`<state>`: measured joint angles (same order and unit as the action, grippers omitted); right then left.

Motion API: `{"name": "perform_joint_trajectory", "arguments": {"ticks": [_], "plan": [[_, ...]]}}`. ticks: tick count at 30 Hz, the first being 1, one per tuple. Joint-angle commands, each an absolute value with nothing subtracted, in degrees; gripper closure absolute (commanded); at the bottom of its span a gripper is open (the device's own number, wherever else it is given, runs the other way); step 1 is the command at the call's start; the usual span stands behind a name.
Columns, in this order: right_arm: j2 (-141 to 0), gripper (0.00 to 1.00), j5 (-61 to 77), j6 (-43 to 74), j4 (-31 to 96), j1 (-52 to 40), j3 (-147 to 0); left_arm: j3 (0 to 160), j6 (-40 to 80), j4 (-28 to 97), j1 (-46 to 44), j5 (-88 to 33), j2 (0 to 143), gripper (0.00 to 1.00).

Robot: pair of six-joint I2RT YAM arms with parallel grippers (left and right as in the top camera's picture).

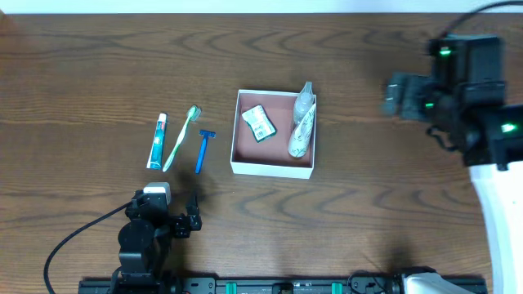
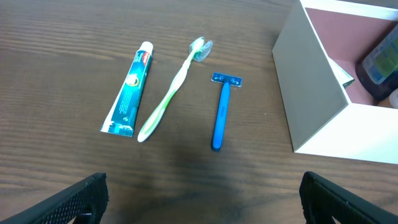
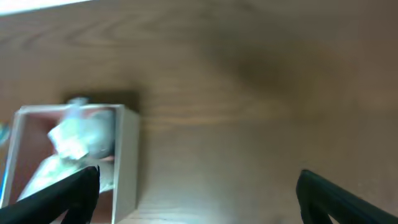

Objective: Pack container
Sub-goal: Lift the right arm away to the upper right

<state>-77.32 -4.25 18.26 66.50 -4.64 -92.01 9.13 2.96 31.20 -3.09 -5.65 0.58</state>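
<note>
The container (image 1: 270,169) stands mid-table, a white-walled square box with a reddish-brown inside. It holds a green packet (image 1: 260,122), a clear bottle (image 1: 304,101) and a white patterned pouch (image 1: 300,139). Left of it lie a toothpaste tube (image 1: 156,140), a green toothbrush (image 1: 181,137) and a blue razor (image 1: 203,150). My left gripper (image 1: 193,216) is open and empty near the front edge. In the left wrist view (image 2: 202,199) it sits short of the razor (image 2: 220,116). My right gripper (image 1: 394,94) is open and empty, raised to the right of the container (image 3: 127,162).
The toothpaste (image 2: 129,91) and toothbrush (image 2: 169,93) lie side by side on the dark wood table, with the container's wall (image 2: 311,93) to their right. The right arm's body (image 1: 482,106) hangs over the table's right side.
</note>
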Motion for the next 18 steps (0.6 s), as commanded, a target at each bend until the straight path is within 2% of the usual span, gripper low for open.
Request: {"name": "perform_joint_trajectory", "arguments": {"ticks": [1, 11, 18], "plan": [[-77.25, 0.01, -0.38, 26.26, 68.51, 0.34, -91.92, 8.43, 3.03, 29.89, -2.79, -5.82, 0.23, 0.02], [-77.25, 0.01, -0.16, 26.55, 70.13, 1.96, -91.9, 10.74, 5.06, 20.53, -2.81, -7.03, 0.3, 0.02], [-77.25, 0.01, -0.16, 26.55, 70.13, 1.96, -91.9, 23.57, 4.84, 21.61, -2.79, 1.96, 11.03, 0.02]]}}
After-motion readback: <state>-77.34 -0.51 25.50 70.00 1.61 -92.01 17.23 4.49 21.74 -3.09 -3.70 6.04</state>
